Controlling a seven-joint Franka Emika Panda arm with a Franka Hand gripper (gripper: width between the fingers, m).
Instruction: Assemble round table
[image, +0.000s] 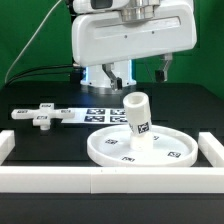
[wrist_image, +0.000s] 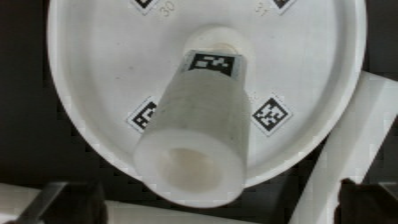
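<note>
- The large, shallow, rimmed white plastic disc lies on the black bench, just behind the long white front border rail.
- The short, thick white cylindrical post stands near the disc's middle with its foot on the disc's raised central hub. In the exterior view it leans a little. I cannot tell whether it is seated firmly or only resting there.
- The white cross-shaped piece with rounded ends lies flat, well apart from the disc toward the exterior view's left, beside the marker board.
- The jaws are spread and hold nothing. They hang above the post, and the wrist view shows one dark tip on either side of its open top, clear of it.
- Risk: if the jaws come down off-centre, one tip could strike the post's rim and tip it over on the disc.
- Risk: closing on a leaning post could skew it further, or jam it in its seat.
- Risk: a sideways push could slide the unclamped disc against the rail.
</note>
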